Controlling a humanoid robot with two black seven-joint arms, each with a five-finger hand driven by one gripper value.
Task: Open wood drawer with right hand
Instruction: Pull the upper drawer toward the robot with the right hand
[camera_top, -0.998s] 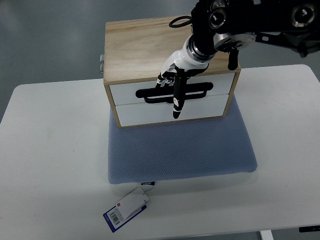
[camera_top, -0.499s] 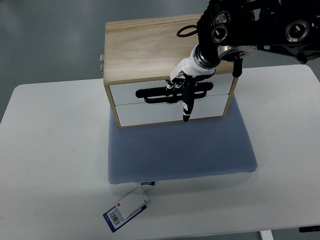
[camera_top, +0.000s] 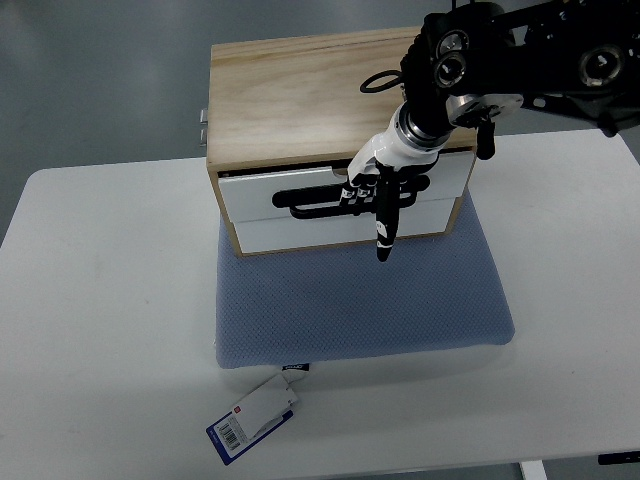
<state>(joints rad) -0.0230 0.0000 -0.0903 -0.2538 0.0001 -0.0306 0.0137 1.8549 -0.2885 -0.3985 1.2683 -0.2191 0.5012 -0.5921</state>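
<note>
1. One white worktop (camera_top: 110, 300) fills most of the shot, with grey floor (camera_top: 100, 80) behind it.
2. On the worktop sits a blue-grey cushion (camera_top: 360, 300), with a blue and white tag (camera_top: 255, 418) hanging off its near edge.
3. The wooden box (camera_top: 300, 95) sits on the far part of the cushion: light wood top, two white drawer fronts stacked, and a black handle (camera_top: 310, 200) running across them.
4. The top drawer (camera_top: 285, 185) looks pulled out a little, with a thin dark gap showing along its upper edge.
5. Coming in from the right, the right hand (camera_top: 380, 195) has its fingers (camera_top: 352, 190) curled at the handle, while one black finger points straight down over the lower drawer front (camera_top: 300, 228).
</note>
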